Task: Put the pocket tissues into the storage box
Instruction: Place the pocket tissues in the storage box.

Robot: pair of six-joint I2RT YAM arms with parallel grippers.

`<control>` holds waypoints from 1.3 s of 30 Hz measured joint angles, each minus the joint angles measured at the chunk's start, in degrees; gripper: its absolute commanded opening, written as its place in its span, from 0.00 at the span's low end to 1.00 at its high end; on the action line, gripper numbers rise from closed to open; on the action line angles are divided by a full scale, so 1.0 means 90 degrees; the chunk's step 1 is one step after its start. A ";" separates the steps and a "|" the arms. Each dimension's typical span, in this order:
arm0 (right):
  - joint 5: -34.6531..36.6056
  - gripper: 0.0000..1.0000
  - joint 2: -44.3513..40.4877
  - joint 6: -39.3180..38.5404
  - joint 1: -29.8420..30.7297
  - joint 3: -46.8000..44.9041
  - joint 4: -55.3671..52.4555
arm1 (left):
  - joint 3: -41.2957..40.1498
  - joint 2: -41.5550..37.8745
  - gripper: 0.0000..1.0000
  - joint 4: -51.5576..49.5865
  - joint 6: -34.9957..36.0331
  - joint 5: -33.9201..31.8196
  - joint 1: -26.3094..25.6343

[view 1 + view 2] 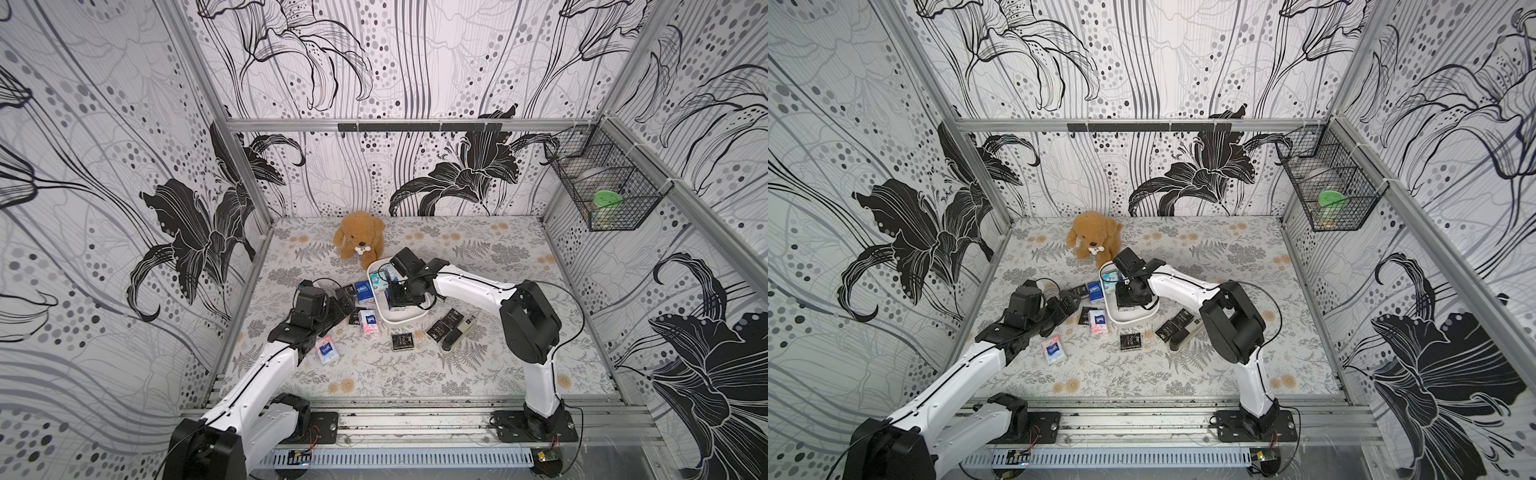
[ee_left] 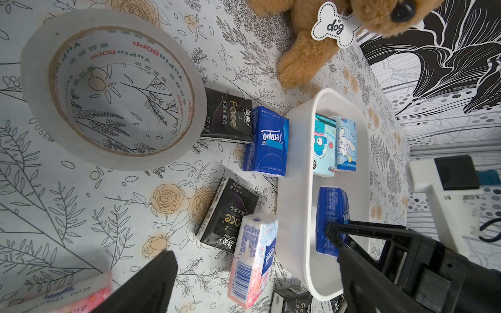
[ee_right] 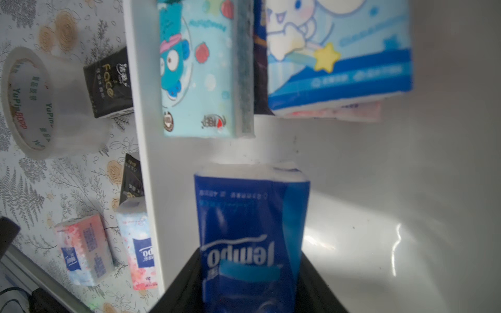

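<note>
Partly done. The right end effector (image 3: 252, 273) pinches a dark blue packet (image 3: 252, 214) inside the storage box (image 1: 400, 320), near a teal packet (image 2: 324, 146) and a light blue packet (image 2: 345, 143) already in. The left end effector (image 2: 249, 242) is spread. Some eight pocket tissues (image 1: 368, 321) lie mid-counter (image 1: 478, 374) beside the box.

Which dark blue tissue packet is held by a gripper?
The packet inside the box, gripped by the right gripper. Another blue packet lies free on the table, just outside the box wall, untouched.
</note>
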 measured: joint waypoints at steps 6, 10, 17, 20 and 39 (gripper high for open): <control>0.0005 0.51 0.0401 0.0000 0.0080 0.0364 -0.0010 | -0.0002 -0.0041 0.97 -0.0041 0.0024 -0.0012 0.0002; 0.0012 0.51 0.0624 -0.0002 0.0080 0.0580 -0.0027 | -0.0010 -0.0049 0.97 -0.0053 0.0049 -0.0012 0.0002; 0.0053 0.57 0.0877 -0.0024 0.0080 0.0840 -0.0080 | -0.0010 -0.0095 1.00 -0.0070 0.0155 0.0002 0.0007; 0.0058 0.62 0.0925 -0.0022 0.0080 0.0865 -0.0097 | -0.0010 -0.0100 0.96 -0.0095 0.0226 0.0053 0.0027; 0.0437 0.73 -0.0066 -0.0024 0.0080 0.0617 -0.0102 | -0.0085 0.0384 0.80 -0.0357 0.0265 0.0228 -0.0578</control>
